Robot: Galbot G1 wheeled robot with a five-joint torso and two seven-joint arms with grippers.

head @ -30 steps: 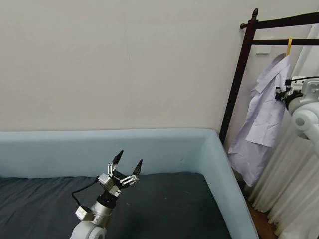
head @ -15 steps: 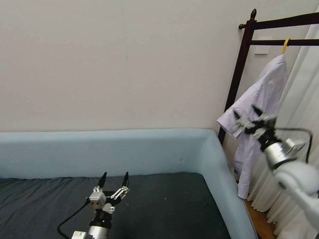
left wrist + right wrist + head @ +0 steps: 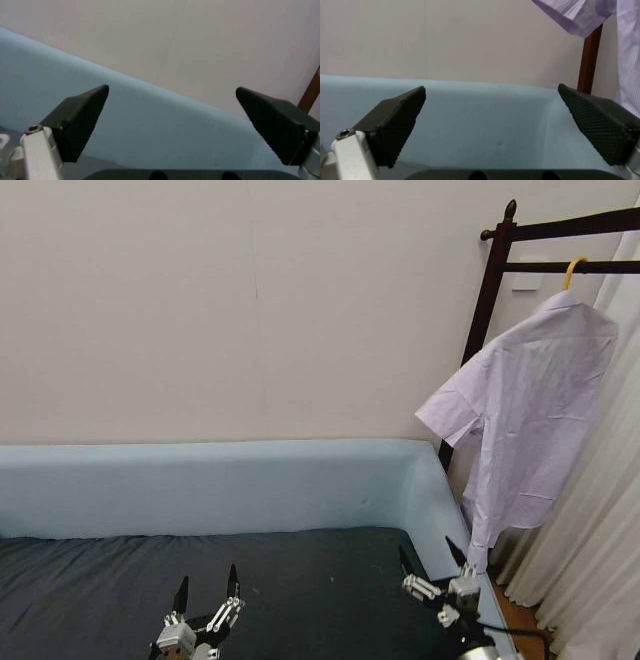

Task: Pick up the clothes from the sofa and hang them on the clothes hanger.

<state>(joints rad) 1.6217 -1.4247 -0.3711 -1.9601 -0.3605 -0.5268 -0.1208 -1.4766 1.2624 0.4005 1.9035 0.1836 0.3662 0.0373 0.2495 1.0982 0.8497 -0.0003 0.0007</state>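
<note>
A pale lilac short-sleeved shirt hangs on a yellow hanger from the dark wooden clothes rack at the right; its sleeve also shows in the right wrist view. Low over the dark seat of the sofa, my left gripper stands open and holds nothing. My right gripper is open too, near the sofa's right arm, level with the shirt's lower end, with nothing between its fingers. Both wrist views look past spread black fingertips toward the sofa's light blue back.
The sofa's light blue backrest runs along a plain white wall. White curtains hang to the right of the rack, and a strip of wooden floor lies between the sofa arm and the curtains.
My right gripper has let go of the shirt and dropped from the rack to beside the sofa arm. The shirt now hangs spread out. My left gripper has sunk lower.
</note>
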